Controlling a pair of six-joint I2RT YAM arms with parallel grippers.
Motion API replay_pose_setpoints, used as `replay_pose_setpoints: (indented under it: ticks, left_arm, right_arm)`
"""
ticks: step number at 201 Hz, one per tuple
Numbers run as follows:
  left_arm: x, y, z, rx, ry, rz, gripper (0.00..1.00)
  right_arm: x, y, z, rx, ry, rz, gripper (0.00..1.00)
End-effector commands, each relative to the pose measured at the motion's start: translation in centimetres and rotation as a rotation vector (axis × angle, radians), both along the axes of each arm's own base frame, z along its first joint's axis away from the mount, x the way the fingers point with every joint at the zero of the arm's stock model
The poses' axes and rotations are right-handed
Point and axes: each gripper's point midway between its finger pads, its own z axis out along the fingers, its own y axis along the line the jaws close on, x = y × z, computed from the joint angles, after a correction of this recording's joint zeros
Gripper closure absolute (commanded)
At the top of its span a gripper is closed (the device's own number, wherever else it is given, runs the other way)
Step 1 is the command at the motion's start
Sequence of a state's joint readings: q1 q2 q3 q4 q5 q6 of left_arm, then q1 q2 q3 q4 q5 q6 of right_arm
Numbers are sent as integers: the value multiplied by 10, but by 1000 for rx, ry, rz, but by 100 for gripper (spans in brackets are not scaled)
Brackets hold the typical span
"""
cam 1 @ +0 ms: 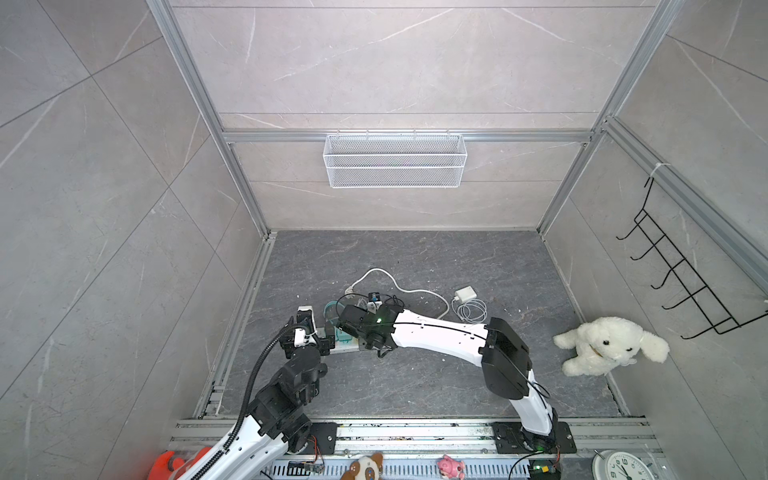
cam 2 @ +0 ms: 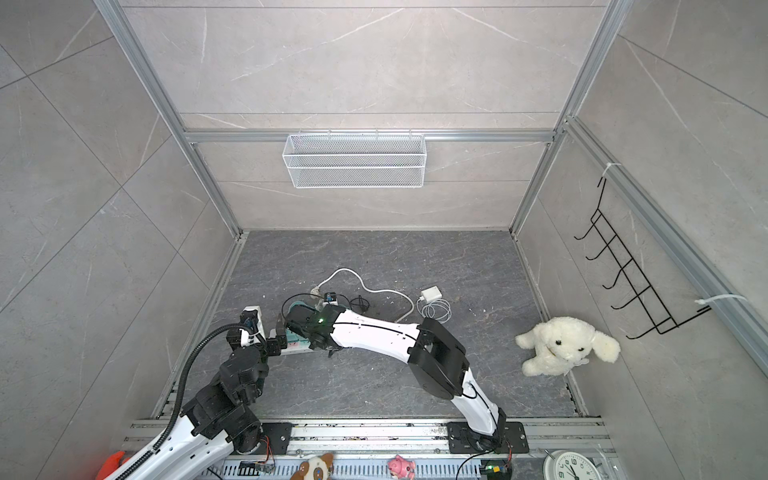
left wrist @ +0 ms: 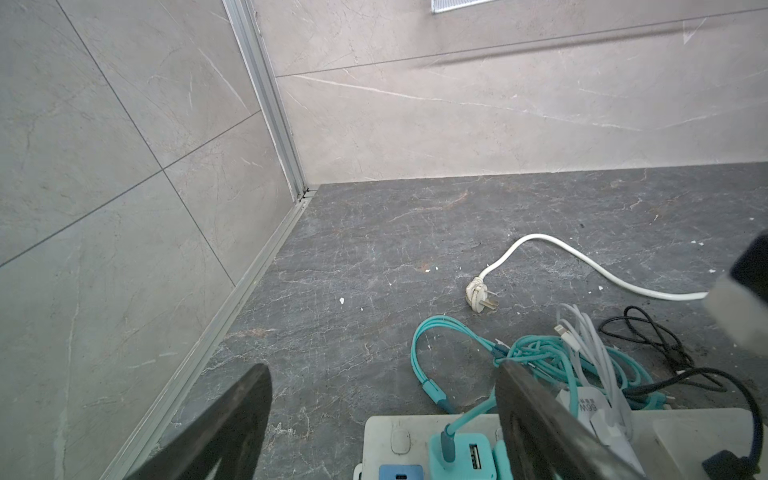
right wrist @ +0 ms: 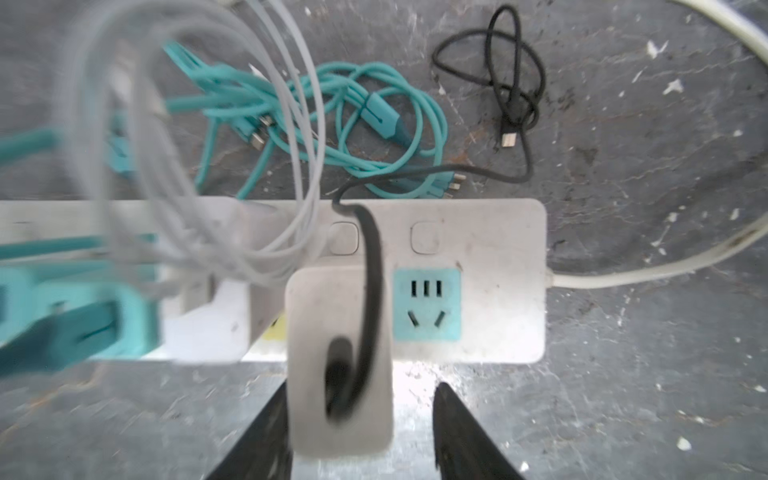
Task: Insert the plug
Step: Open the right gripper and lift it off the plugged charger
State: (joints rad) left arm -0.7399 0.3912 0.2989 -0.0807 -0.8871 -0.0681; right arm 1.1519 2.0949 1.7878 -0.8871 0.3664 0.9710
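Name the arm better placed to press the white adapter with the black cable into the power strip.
Right. The right end effector brackets the white adapter; the left end effector hangs open by the teal plugs.

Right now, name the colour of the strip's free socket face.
Socket face: teal, best in the right wrist view.

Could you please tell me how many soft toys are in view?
3. The white plush dog lies on the floor by the right wall; a brown-and-white toy and a pink toy sit at the near edge. Others may be hidden.
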Motion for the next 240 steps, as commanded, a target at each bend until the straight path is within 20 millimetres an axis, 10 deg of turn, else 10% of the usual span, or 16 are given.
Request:
replay_pose_setpoints:
  ticks: [1,80,179,240]
  left_arm:
    - [3,-2,19,-16,-37,8,13]
    - [19,-21,21,3,15,-22,13]
    - [36,-91,19,-44,152,-176,14]
    - [36,-187,32,73,180,-347,14]
  right_arm:
    - [-1,-6,28,50,-40,19,45]
    - [4,-32,61,162,-92,45,45]
    - [70,-148,64,209,-133,-89,44]
    - [117,-230,35,177,-114,-234,44]
